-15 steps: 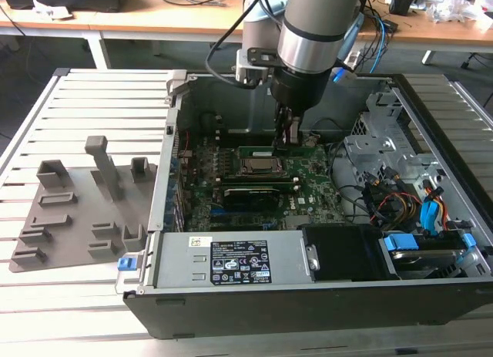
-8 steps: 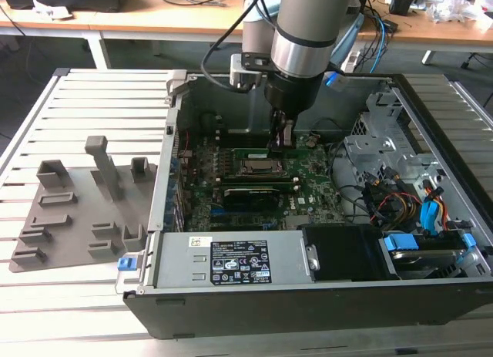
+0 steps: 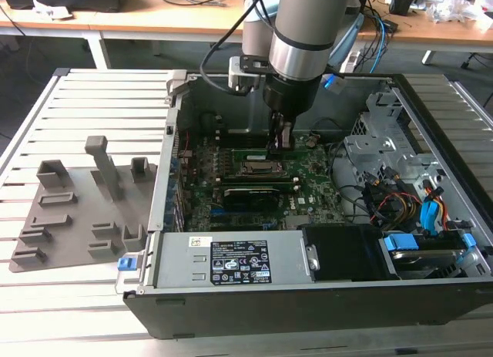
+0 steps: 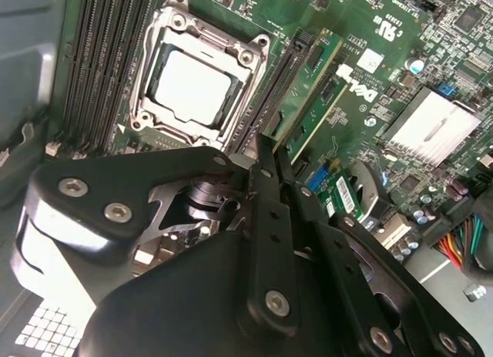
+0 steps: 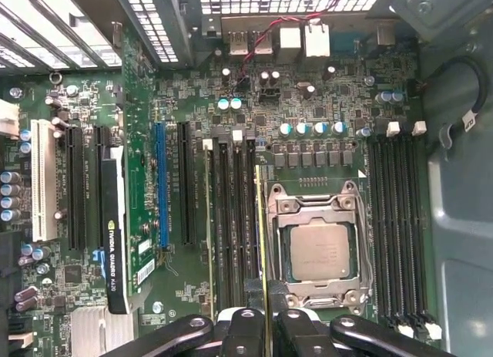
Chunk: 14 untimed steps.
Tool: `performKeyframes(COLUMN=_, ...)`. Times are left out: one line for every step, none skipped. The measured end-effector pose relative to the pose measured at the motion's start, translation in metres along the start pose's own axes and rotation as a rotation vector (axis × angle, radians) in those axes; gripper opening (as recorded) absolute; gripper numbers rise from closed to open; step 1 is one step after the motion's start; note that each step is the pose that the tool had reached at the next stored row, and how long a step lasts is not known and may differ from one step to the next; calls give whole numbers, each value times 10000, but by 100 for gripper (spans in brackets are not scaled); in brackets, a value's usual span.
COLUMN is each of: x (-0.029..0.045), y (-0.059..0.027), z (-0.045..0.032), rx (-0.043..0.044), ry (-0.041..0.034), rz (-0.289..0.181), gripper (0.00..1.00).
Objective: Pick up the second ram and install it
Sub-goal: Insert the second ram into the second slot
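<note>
Black gripper (image 5: pixel 263 320) fingers (image 5: pixel 245 326) sit clamped on the second ram (image 5: pixel 262 234), a thin green stick held edge-on over the motherboard (image 5: pixel 192 102) slots just beside the processor socket (image 5: pixel 317 249), inside the open computer case (image 3: pixel 431 102) in the exterior view.

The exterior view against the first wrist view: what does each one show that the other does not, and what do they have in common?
The exterior view adds the grey parts tray on the slatted table, the power supply and the drive bay.

The first wrist view adds the processor socket, the graphics card and the second ram, edge-on beside the socket with the gripper closed around it.

Both share the gripper low over the motherboard inside the open computer case.
</note>
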State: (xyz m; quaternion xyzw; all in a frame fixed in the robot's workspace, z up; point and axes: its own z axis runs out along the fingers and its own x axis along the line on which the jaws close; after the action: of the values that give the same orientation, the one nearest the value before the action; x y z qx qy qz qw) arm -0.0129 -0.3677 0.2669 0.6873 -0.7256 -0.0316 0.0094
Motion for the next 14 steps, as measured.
performKeyframes(x=0, y=1, z=8, rx=0, ry=0, rz=0, gripper=14)
performKeyframes(x=1, y=1, z=19, rx=0, ry=0, rz=0, gripper=14)
performKeyframes(x=1, y=1, z=28, rx=0, ry=1, rz=-1, gripper=14)
performKeyframes(x=2, y=2, z=34, rx=0, ry=1, rz=0, gripper=14)
performKeyframes(x=2, y=1, z=39, rx=0, ry=1, rz=0, gripper=14)
performKeyframes(x=3, y=1, z=44, rx=0, ry=0, rz=0, gripper=14)
performKeyframes(x=5, y=1, z=54, rx=0, ry=1, rz=0, gripper=14)
performKeyframes(x=7, y=2, z=60, rx=0, ry=1, rz=1, gripper=14)
performKeyframes(x=10, y=1, z=68, rx=0, ry=1, rz=0, gripper=14)
performKeyframes(x=11, y=1, z=76, rx=0, ry=0, rz=1, gripper=14)
performKeyframes(x=14, y=0, z=84, rx=0, ry=1, rz=0, gripper=14)
performKeyframes(x=34, y=0, z=91, rx=0, ry=0, rz=-2, gripper=14)
performKeyframes(x=51, y=4, z=96, rx=0, ry=0, rz=0, gripper=14)
performKeyframes(x=63, y=10, z=100, rx=-1, ry=0, rz=2, gripper=14)
